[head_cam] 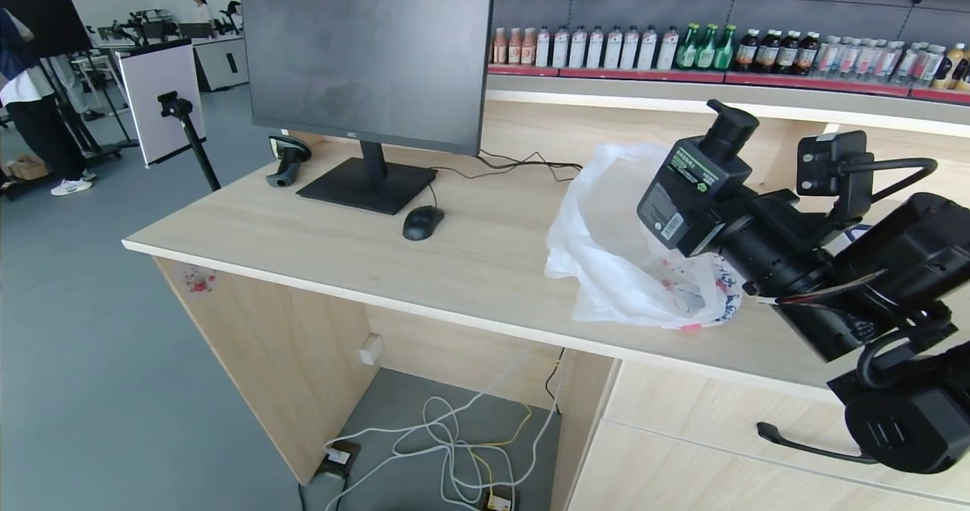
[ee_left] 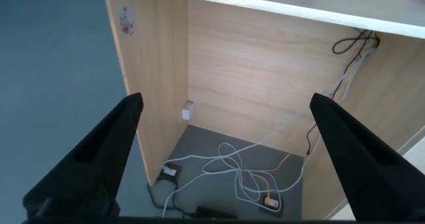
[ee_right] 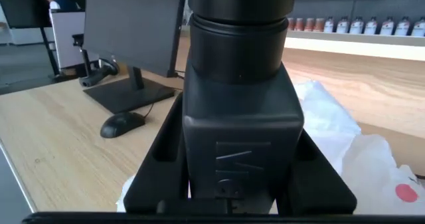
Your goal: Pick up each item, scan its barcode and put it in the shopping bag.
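- Right end effector [head_cam: 718, 239] is clamped on a black square-bodied plastic bottle [head_cam: 686, 185] w/ a round black cap. Seen from its wrist, a finger sits on each side of the bottle's body, cap end pointing up.
- The bottle is in the air, tilted, cap toward 12–1 o'clock. It hangs over a thin white plastic shopping bag [head_cam: 606, 268] that lies crumpled on the light wood counter [head_cam: 303, 230], at about 3 o'clock from the counter's middle.
- A white barcode patch [head_cam: 671, 227] on the bottle's side faces up, toward the robot's head.
- A black handheld scanner on a stand [head_cam: 286, 161] sits way off at 10 o'clock, beside the foot of the big dark flat monitor [head_cam: 364, 48]. A black mouse [head_cam: 423, 221] lies between it and the bag.
- Left end effector [ee_left: 226, 103] has its fingers spread wide and holds nothing. It's down low, aimed at the open space under the counter where loose white and yellow cables [ee_left: 239, 174] lie on the floor.
- Step, my guess: this item is mid-way, somewhere betw. scan and bagging. Can't tell from here if it's been scanned.
- Next, if scanned: bring the bottle down into the bag's mouth, then let go. The film is floppy and I can't make out a clear opening, so it may snag or just land on top.
- If not scanned: carry it toward 10 o'clock and turn the barcode patch to the scanner's face.
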